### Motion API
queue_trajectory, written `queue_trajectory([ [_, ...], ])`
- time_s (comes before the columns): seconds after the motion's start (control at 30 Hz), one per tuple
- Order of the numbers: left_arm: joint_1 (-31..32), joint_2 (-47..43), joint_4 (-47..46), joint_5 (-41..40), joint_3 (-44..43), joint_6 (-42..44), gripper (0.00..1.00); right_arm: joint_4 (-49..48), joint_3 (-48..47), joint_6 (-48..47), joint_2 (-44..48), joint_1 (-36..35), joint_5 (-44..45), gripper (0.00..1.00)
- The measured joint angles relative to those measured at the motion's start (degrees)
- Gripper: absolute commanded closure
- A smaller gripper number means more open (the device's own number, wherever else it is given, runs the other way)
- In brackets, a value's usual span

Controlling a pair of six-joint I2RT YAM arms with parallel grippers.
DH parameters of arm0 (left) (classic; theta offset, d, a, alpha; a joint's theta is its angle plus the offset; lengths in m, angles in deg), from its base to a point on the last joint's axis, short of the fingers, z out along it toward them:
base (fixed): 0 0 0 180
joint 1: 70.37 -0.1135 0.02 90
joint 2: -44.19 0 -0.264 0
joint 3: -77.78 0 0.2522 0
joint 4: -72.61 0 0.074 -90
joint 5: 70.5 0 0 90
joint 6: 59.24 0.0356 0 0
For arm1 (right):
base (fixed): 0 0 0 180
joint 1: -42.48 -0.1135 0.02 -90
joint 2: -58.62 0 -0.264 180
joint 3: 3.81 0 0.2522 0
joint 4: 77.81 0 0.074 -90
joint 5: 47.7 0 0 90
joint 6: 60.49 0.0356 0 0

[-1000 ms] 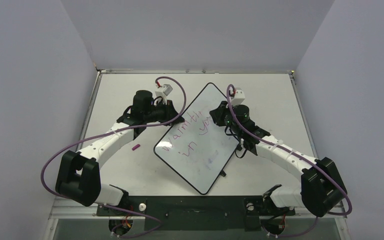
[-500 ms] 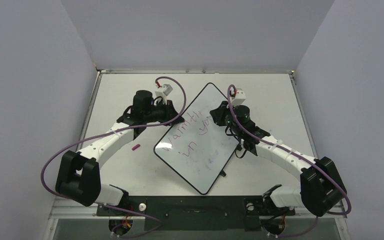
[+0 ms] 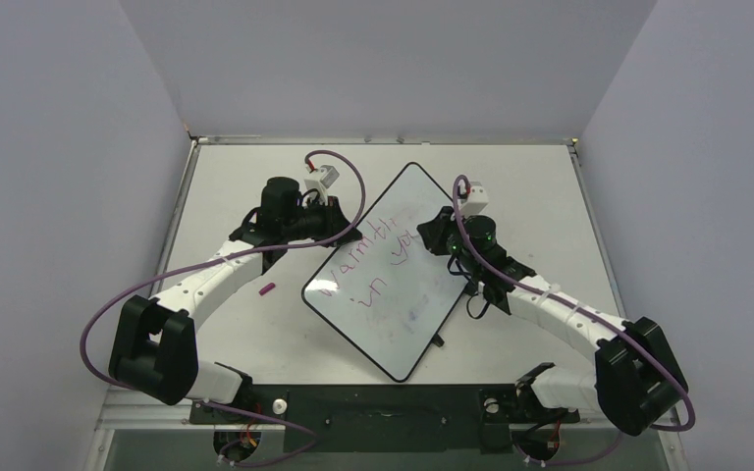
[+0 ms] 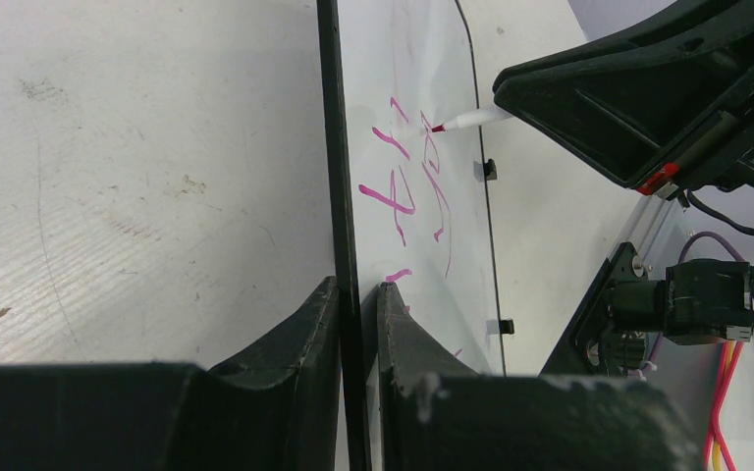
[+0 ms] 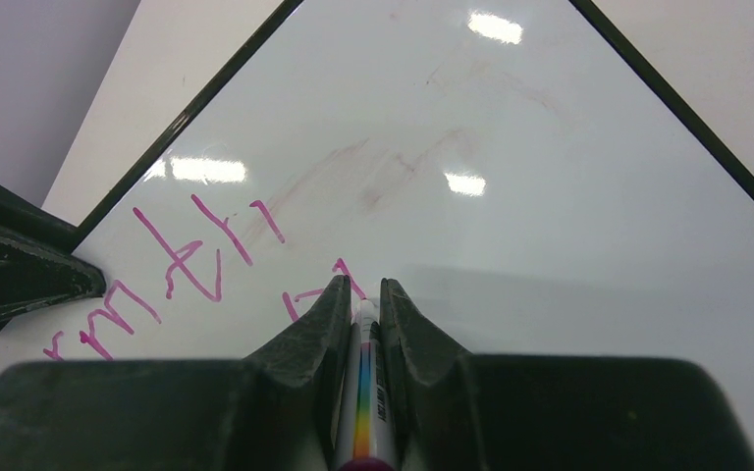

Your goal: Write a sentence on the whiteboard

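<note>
The whiteboard (image 3: 404,194) lies turned like a diamond on the table. The sentence (image 3: 365,257) runs across it in pink marker, with two lines showing; it also shows in the left wrist view (image 4: 398,186) and the right wrist view (image 5: 182,257). My left gripper (image 3: 340,228) is shut on the board's black left rim (image 4: 350,245). My right gripper (image 3: 432,235) is shut on a white marker with a rainbow stripe (image 5: 363,402), and the marker's tip (image 4: 439,128) touches the board at the end of the second line.
A small pink marker cap (image 3: 267,289) lies on the off-white tabletop (image 3: 245,186) left of the board. Faint old smudges (image 5: 393,177) mark the board's upper part. Small black clips (image 3: 437,340) sit on its right rim. Grey walls close in on three sides.
My right gripper has shifted slightly right and toward me over the board with the marker. The left arm and the board have not moved.
</note>
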Motion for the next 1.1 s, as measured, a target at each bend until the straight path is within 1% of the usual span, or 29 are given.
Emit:
queue_trajectory([
  [0.6,0.00,0.00,-0.02,0.02,0.00,0.00,1.00,1.42,0.11,-0.04,0.66,0.55,0.42,1.00],
  [0.87,0.00,0.00,-0.04,0.04,0.00,0.00,1.00,3.85,-1.99,-0.24,0.26,1.22,0.61,1.00],
  [1.1,0.00,0.00,-0.04,0.04,0.00,0.00,1.00,4.02,-4.76,-0.26,-1.29,1.22,0.61,1.00],
])
